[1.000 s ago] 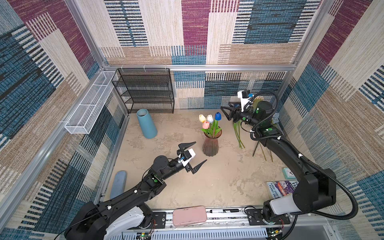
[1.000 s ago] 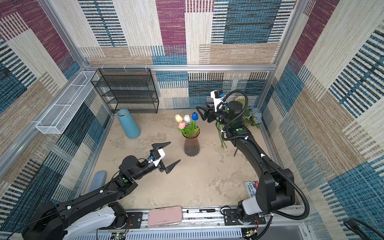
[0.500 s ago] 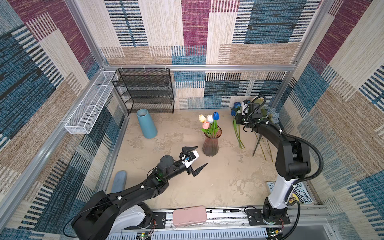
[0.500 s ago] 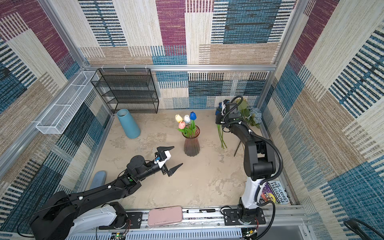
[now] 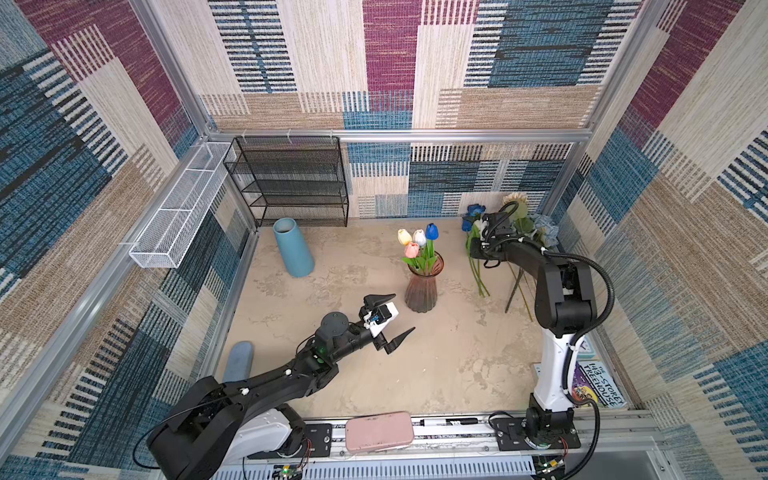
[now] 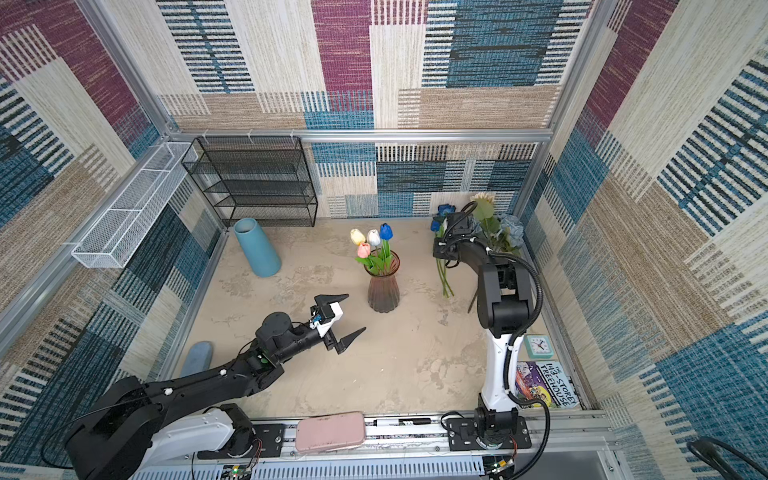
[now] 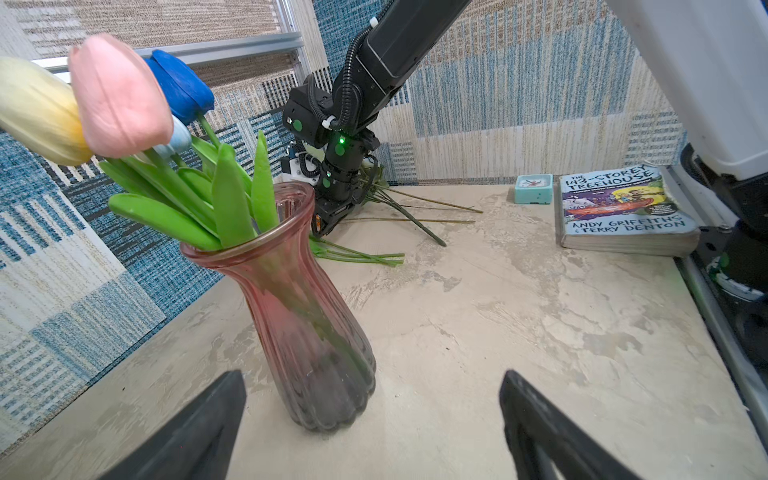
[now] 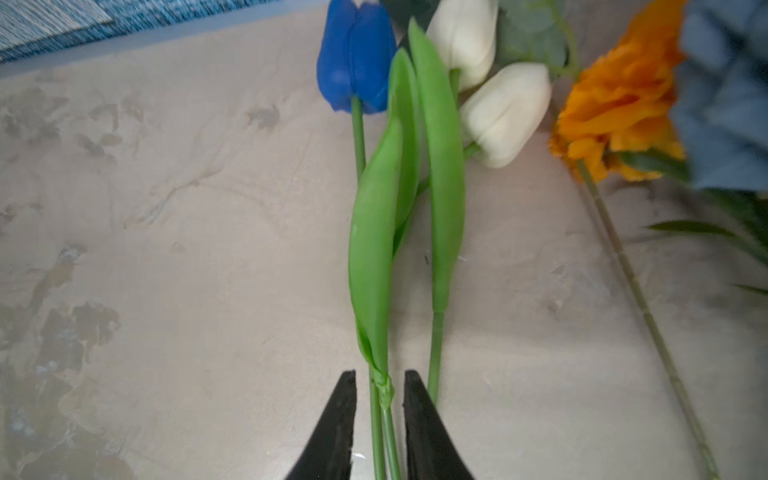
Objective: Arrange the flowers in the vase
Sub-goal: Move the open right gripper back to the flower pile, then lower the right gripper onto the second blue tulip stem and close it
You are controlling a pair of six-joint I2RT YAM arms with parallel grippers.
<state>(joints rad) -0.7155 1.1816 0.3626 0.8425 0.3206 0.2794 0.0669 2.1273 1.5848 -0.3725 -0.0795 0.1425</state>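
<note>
The right claw [image 8: 380, 380] sits low at the far right corner of the bench [image 5: 457, 357], jaws set narrow w/ two thin green stems [image 8: 384, 432] btwn them. One stem runs up to the blue tulip [image 8: 355, 58]. Slivers of gap show on both sides, so I can't tell whether it actually pinches them. The left claw [image 5: 404, 312] hangs spread wide over the bench just short of the vase [image 5: 422, 291], holding nothing and touching nothing.

As for the flowers, four tulips [image 5: 417, 243] (cream, white, pink, blue) stand in the vase, heads tilted toward the back wall and leaves fanned over the rim. The rest lie loose on the bench round the right claw: the blue tulip, two white tulips [image 8: 505, 112], an orange bloom [image 8: 619, 104] and a dusty-blue bunch [image 8: 727, 83] (blurred in the wrist view). A blue rose [image 5: 476, 209] and a cream sunflower [image 5: 515, 199] lie by the back wall.

The vase is ribbed pink glass w/ a narrow neck and flared lip, darker toward the foot. Tulip heads look smooth & waxy, and their leaves are long, glossy blades. The orange bloom is ruffled, on a thin jointed stem. The bench has a mottled beige stone look. The claw fingers [image 7: 536, 419] are matte black, tapering to points.
</note>
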